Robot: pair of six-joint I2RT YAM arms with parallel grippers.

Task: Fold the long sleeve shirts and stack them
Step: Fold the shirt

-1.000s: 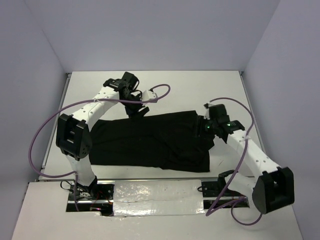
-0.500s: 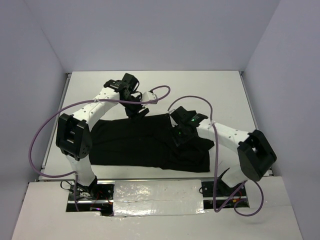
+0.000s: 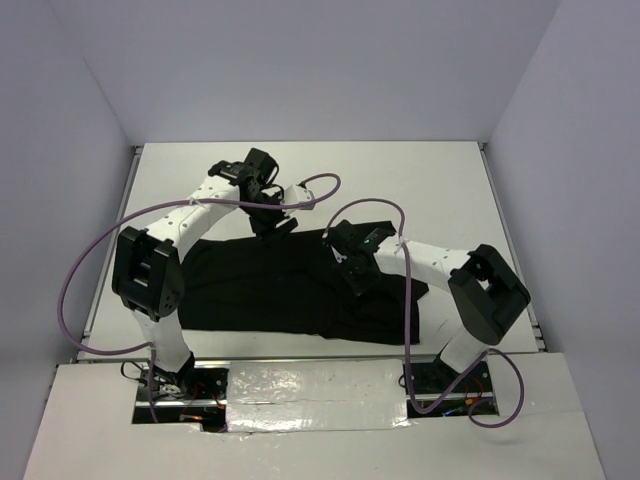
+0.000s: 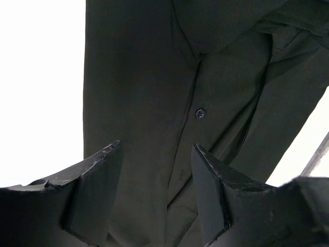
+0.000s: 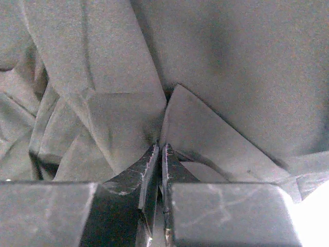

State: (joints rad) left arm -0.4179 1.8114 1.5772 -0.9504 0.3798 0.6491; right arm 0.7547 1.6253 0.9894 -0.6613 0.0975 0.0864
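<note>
The black long sleeve shirt (image 3: 270,290) lies spread across the middle of the white table (image 3: 420,180), rumpled at its right end. My left gripper (image 3: 272,225) hovers over the shirt's far edge, open, with only fabric below its fingers (image 4: 157,149); a small button (image 4: 200,113) shows on the shirt (image 4: 144,77). My right gripper (image 3: 352,275) sits on the shirt's middle-right part. In the right wrist view its jaws (image 5: 160,146) are pressed together on a pinched fold of the shirt (image 5: 231,62).
Purple cables (image 3: 90,270) loop from both arms. A foil-taped base plate (image 3: 310,395) runs along the near edge. Grey walls (image 3: 60,150) close in the table on the left, right and back.
My right arm swung left from the shirt's right edge to its middle, and its jaws closed. The shirt's upper right part has stayed in place. The left arm stayed put.
</note>
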